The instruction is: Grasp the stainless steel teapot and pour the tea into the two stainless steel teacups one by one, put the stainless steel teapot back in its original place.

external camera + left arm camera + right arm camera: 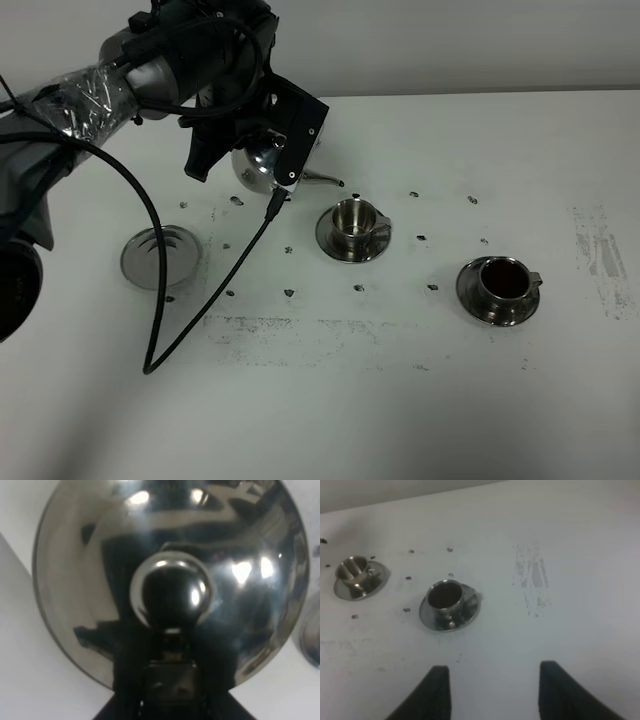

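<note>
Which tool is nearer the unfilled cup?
Left: the left tool holds the teapot just beside that cup; right tool hangs back beyond the filled cup, outside the overhead view.

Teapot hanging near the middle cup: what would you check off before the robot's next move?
1. The left gripper holds the stainless steel teapot: ok.
2. The spout is over the middle cup: not ok, its tip looks short of the rim.
3. The middle cup is upright and looks empty: ok.
4. The right cup holds dark tea: ok.
5. The right gripper is open, away from both cups: ok.
6. The teapot's saucer is bare for the return: ok.
</note>
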Controlling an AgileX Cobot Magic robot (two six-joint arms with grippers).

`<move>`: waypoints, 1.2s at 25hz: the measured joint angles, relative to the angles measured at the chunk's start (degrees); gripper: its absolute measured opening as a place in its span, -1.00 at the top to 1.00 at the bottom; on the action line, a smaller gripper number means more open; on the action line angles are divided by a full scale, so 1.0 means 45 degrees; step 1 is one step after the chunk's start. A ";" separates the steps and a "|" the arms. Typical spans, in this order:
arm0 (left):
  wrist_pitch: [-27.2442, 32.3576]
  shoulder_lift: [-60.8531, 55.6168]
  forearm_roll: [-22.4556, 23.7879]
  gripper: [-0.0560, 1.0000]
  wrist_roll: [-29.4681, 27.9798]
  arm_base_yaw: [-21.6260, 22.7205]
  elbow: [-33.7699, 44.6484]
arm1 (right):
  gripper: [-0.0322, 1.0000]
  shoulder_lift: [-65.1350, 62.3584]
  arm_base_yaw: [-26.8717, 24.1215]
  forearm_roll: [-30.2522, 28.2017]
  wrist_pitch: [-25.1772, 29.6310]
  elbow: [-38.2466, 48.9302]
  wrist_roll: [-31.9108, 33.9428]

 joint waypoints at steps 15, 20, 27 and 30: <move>-0.0483 0.0587 0.1553 0.53 -0.0023 -0.0606 -0.0016 | 0.17 0.0000 0.0000 0.0000 0.0000 0.0000 0.0000; -0.0568 0.0587 0.2122 0.53 -0.0023 -0.0779 -0.0016 | 0.17 0.0000 0.0000 0.0000 0.0000 0.0000 0.0000; -0.0702 0.0587 0.2733 0.53 -0.0035 -0.0946 -0.0016 | 0.17 0.0000 0.0000 0.0000 0.0000 0.0000 0.0000; -0.0702 0.0587 0.2904 0.53 -0.0035 -0.1040 -0.0016 | 0.17 0.0000 0.0000 0.0000 0.0000 0.0000 0.0000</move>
